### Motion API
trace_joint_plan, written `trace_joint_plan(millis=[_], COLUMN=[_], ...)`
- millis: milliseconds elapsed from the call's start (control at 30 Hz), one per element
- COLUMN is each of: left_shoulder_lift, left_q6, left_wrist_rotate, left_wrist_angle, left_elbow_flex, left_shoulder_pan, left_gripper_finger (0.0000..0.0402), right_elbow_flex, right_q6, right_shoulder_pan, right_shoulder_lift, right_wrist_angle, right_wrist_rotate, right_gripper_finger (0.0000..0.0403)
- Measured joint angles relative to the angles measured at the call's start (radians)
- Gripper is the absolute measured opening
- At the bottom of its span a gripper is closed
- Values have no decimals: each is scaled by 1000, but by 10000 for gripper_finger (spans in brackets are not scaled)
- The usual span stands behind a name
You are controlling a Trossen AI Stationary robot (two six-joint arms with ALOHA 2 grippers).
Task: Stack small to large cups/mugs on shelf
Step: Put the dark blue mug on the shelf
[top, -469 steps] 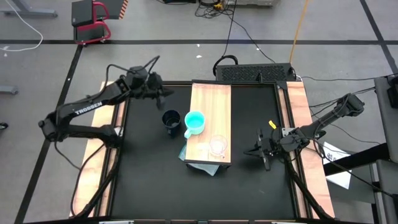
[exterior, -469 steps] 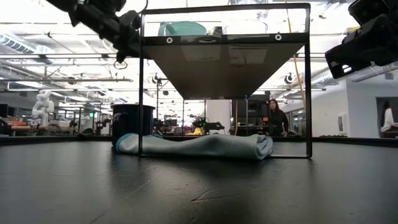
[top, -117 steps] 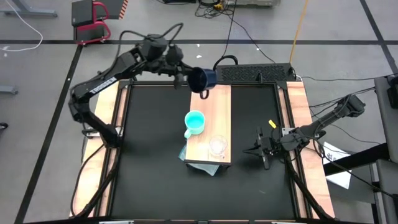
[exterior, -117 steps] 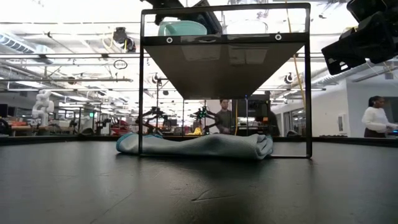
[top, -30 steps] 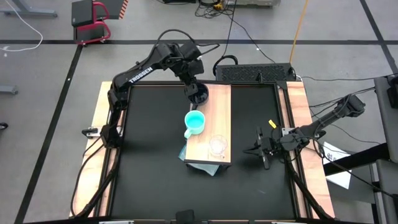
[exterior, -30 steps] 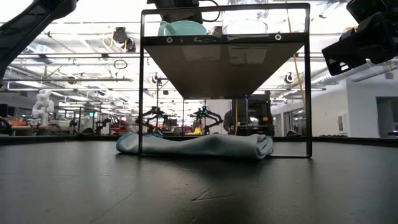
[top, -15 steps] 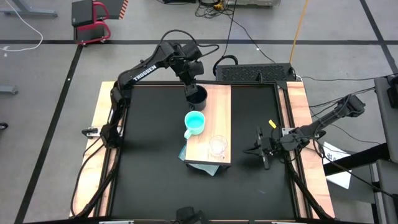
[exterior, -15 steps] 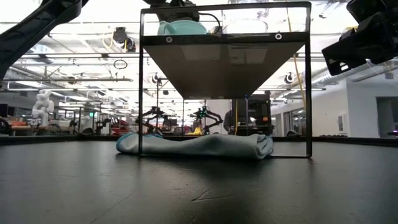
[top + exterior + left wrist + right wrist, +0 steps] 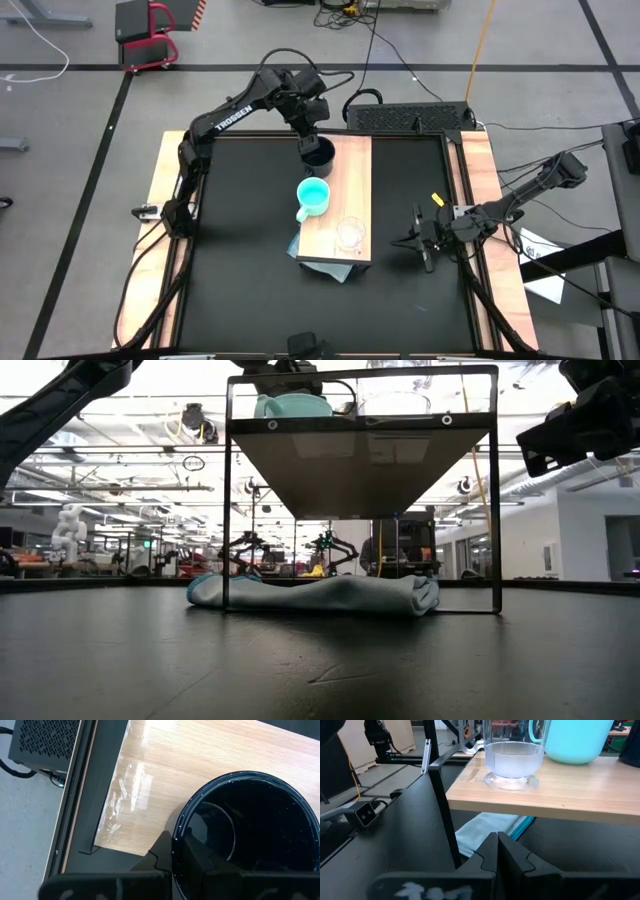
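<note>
The light-wood shelf (image 9: 345,170) stands raised over the black table. On it the clear glass mug (image 9: 350,233) stands nearest, the turquoise mug (image 9: 314,195) in the middle, and the dark navy mug (image 9: 319,154) at the far left corner. My left gripper (image 9: 312,140) is shut on the navy mug (image 9: 250,830). My right gripper (image 9: 425,243) hovers shut and empty to the right of the shelf, level with the glass mug (image 9: 512,760). My left gripper pinches the navy mug's wall at the rim (image 9: 176,845), one finger inside the mug and one outside. The fingers come from above, pointing down. The mug is upright over the shelf's far left corner; whether its bottom rests on the wood I cannot tell.
A folded blue-grey cloth (image 9: 320,595) lies on the table under the shelf's near end. The shelf's thin black frame legs (image 9: 227,510) stand at its corners. A black perforated box (image 9: 410,117) sits beyond the far edge. A small yellow item (image 9: 438,201) lies at the right.
My left arm has not visibly moved, staying shut on the navy mug, which keeps its place at the shelf's far left corner.
</note>
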Motion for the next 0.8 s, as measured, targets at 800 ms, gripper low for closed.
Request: trace_joint_plan(millis=[800], left_shoulder_lift=[2], left_q6=[-20], left_wrist_rotate=[16], left_wrist_angle=[64], left_elbow_flex=[-2], left_shoulder_pan=[-11], left_gripper_finger=[16], right_elbow_flex=[0], right_q6=[14], right_shoulder_pan=[0], right_shoulder_lift=[0], right_wrist_angle=[-2], right_wrist_rotate=[2], right_gripper_finger=[0])
